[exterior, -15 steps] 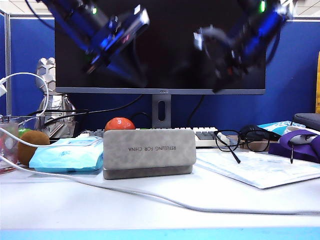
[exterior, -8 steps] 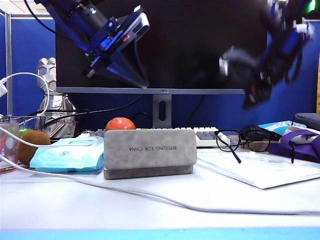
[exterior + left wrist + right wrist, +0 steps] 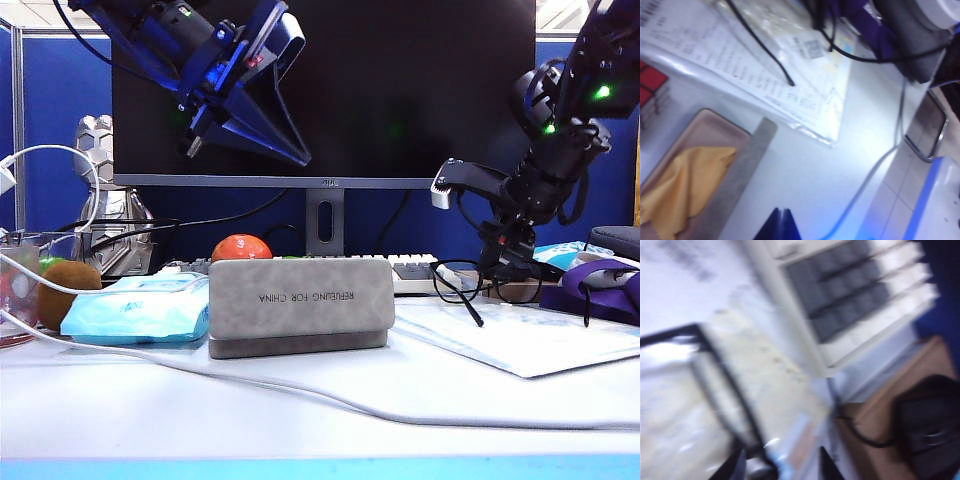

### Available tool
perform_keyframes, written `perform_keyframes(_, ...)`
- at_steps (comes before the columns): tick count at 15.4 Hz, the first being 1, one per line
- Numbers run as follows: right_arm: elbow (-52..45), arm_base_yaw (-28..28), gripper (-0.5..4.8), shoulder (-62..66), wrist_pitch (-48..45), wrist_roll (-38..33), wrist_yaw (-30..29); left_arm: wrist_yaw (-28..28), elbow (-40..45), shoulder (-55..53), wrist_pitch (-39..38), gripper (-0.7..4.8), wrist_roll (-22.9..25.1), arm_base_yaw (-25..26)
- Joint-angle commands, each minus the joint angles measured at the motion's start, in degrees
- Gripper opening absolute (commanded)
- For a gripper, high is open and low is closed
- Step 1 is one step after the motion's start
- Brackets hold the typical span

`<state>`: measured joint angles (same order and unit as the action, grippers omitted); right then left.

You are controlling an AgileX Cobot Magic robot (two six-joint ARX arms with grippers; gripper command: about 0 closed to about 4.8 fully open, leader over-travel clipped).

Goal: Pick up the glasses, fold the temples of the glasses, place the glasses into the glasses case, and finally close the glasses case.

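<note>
The glasses case stands mid-table, its grey lid with lettering facing the exterior camera. The left wrist view shows its tan inside holding a yellow cloth. The black glasses sit unfolded on a plastic sleeve to the right, one of the temples sloping toward the camera. My right gripper hangs open just over them; the blurred frame lies by its fingertips, not gripped. My left gripper is high above the case, shut and empty. One temple shows there.
A monitor and keyboard stand behind. A light-blue wipes pack and a kiwi lie left of the case, an orange fruit behind it. A white cable crosses the front. Purple fabric lies at the right.
My right arm has dropped from in front of the monitor to just above the glasses, and its jaws have opened. The left gripper has turned slightly in place.
</note>
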<state>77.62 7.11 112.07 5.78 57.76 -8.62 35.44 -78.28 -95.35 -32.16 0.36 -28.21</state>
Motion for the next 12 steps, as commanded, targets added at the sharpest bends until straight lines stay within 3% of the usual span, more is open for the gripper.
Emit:
perform_keyframes(1, 0.3, 0.0, 1.66, 0.9, -1.3, 0.7, 0.7, 0.8, -0.1, 0.0, 0.4, 0.17, 0.2, 0.0)
perform_keyframes(5, 0.7, -0.1, 1.66, 2.7, -1.7, 1.0, 1.0, 0.8, -0.1, 0.0, 0.5, 0.17, 0.3, 0.0)
perform_keyframes(12, 6.3, -0.2, 0.86, 6.1, 3.5, 0.9, 1.3, 0.8, -0.1, 0.0, 0.5, 0.17, 0.3, 0.0)
